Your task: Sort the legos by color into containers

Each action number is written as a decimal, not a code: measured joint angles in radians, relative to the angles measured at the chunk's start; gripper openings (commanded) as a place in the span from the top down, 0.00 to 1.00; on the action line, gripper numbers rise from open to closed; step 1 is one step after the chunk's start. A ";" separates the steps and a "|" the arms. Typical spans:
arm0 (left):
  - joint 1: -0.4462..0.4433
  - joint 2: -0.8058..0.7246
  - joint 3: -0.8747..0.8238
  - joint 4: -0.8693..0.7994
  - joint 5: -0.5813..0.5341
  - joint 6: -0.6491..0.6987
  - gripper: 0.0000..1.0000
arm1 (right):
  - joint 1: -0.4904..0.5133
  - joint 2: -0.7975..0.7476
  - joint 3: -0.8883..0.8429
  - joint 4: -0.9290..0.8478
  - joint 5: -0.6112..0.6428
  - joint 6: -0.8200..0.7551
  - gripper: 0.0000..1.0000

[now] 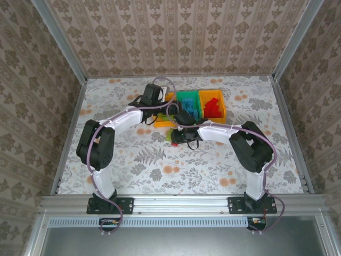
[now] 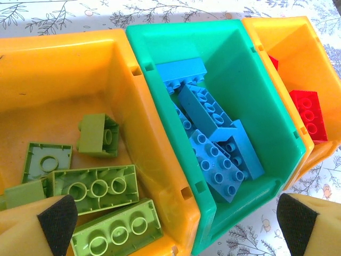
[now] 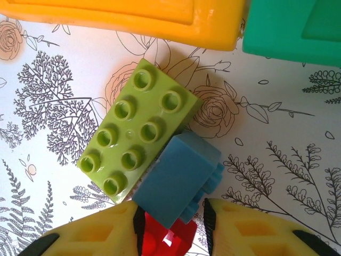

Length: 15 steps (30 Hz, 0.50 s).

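Note:
Three containers stand side by side. The left orange bin [image 2: 64,69] holds lime green legos [image 2: 96,186]. The green bin [image 2: 256,96] holds blue legos [image 2: 218,165]. Red legos [image 2: 306,114] lie in the right orange bin [image 2: 298,58]. My left gripper [image 2: 176,224] hangs open above the bins, with nothing between its fingers. On the table in front of the bins, my right gripper [image 3: 173,213] has closed in on a red brick [image 3: 160,240]. A blue brick [image 3: 176,181] leans on the red one, its near end between the fingers. A lime brick [image 3: 136,133] lies against the blue one.
In the top view the bins [image 1: 187,96] sit at the back middle of the flowered table [image 1: 133,165], with both arms reaching in toward them. Metal frame rails [image 1: 69,128] and papered walls close the table in on three sides.

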 measured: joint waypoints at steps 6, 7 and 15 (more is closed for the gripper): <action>0.000 -0.010 -0.008 0.009 0.005 0.000 0.00 | 0.002 -0.015 -0.005 -0.008 0.020 -0.008 0.70; 0.000 -0.013 -0.010 0.011 0.010 0.000 0.00 | 0.002 -0.023 -0.010 -0.012 0.025 -0.009 0.70; -0.005 -0.088 -0.065 0.005 0.043 0.012 0.00 | -0.026 -0.123 -0.033 -0.076 0.086 -0.011 0.70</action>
